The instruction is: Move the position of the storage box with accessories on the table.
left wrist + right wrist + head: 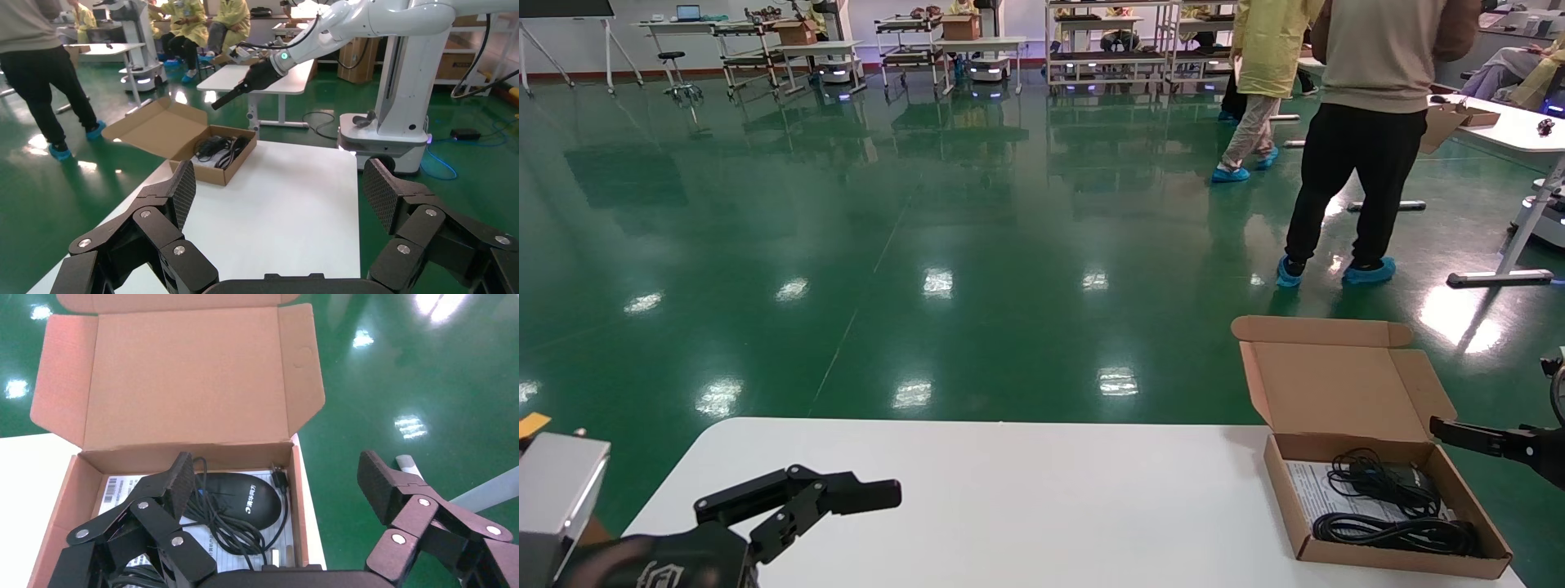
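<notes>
Storage box (183,416) beneath spread right claw (275,496), lid up.

A wide white tabletop (1026,490) with rounded corners stretches in front of me, standing on a glossy green floor (928,245). The only thing lying directly on it is a shallow brown cardboard storage box (1459,498), set at the far right near the tabletop's right edge, with its hinged lid folded open and leaning away from me. The rest of the white surface, from the middle across to my left, is bare.
</notes>
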`<state>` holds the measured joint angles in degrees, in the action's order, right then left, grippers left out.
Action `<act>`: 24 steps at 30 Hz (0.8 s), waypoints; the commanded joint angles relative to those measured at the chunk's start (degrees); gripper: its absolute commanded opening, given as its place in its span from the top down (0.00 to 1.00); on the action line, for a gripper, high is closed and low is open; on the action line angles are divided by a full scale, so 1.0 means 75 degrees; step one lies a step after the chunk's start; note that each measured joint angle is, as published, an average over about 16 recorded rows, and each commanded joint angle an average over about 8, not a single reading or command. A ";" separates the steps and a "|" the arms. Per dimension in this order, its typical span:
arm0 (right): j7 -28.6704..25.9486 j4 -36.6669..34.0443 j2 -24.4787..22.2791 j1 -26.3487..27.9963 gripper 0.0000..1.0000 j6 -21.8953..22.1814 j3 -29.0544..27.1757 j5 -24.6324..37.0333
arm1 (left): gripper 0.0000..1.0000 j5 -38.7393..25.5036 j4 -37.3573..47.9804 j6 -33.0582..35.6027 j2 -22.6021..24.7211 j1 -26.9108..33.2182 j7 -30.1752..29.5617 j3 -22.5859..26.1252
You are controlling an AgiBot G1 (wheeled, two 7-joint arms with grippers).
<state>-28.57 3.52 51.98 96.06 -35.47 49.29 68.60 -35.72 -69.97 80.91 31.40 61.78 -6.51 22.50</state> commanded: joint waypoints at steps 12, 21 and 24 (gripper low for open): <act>0.0387 0.1516 -0.0362 -0.0765 0.00 -0.1078 -0.0714 -0.0569 | 0.00 0.0000 0.0000 0.0000 0.0000 0.0000 0.0000 0.0000; 0.0748 0.2939 -0.0708 -0.1463 0.00 -0.2100 -0.1391 -0.1114 | 0.00 0.0000 0.0000 0.0000 0.0000 0.0000 0.0000 0.0000; 0.0869 0.3415 -0.0823 -0.1696 0.00 -0.2442 -0.1617 -0.1296 | 0.00 0.0000 0.0000 0.0000 0.0000 0.0000 0.0000 0.0000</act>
<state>-22.04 29.15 45.80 83.33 -53.79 37.15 58.88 -35.72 -69.97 80.91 31.40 61.78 -6.51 22.50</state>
